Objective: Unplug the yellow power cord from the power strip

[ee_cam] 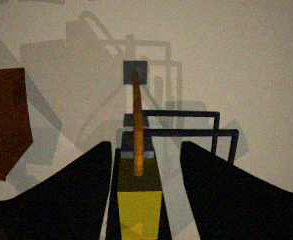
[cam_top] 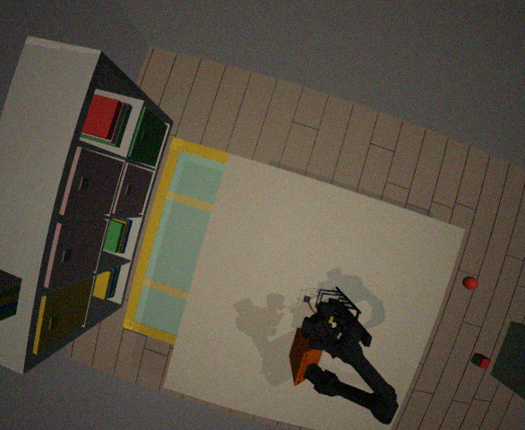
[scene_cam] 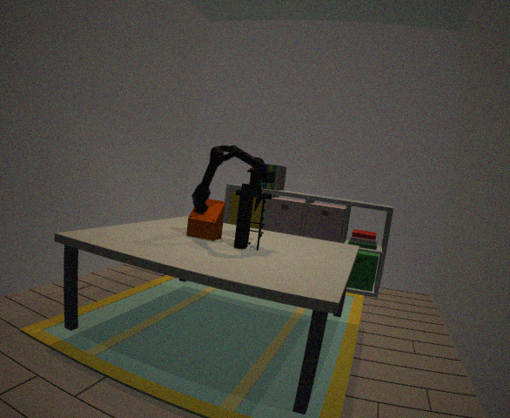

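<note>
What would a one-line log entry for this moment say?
step: lining up | jaws: partly open, either side of plug, no grip | plug: on strip | cord: attached
</note>
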### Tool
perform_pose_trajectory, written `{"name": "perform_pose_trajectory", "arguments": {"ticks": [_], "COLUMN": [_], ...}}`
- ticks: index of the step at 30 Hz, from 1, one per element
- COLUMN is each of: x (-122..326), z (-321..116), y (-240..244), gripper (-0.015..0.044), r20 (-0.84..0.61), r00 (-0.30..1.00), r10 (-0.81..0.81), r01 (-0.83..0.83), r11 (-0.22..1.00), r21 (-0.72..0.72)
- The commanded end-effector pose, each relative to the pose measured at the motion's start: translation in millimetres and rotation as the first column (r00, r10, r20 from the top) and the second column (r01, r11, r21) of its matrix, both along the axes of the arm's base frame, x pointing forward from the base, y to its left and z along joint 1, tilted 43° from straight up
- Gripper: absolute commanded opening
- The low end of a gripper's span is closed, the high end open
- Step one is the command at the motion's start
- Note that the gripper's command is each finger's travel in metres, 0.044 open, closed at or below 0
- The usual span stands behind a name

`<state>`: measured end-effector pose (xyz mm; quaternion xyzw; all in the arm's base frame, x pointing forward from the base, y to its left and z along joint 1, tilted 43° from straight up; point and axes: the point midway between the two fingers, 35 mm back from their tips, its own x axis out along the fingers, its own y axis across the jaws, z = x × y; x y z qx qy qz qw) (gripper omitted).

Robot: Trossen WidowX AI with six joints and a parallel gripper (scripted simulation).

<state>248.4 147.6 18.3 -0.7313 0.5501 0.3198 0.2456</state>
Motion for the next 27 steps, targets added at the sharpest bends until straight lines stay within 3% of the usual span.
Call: {"name": "perform_pose_trajectory", "arguments": {"ticks": [1, 27], "x": [-0.4, 5.6], "z": [0.0, 25.8], "y": [-1.0, -28.7], "gripper": [0.0160, 0.0160], "r20": [-0.011, -0.011], "r00": [1.000, 1.000], "r10": [-0.003, -0.003], "r01": [0.003, 0.003], "r11": [1.000, 1.000], "r21": [-0.007, -0.010]}}
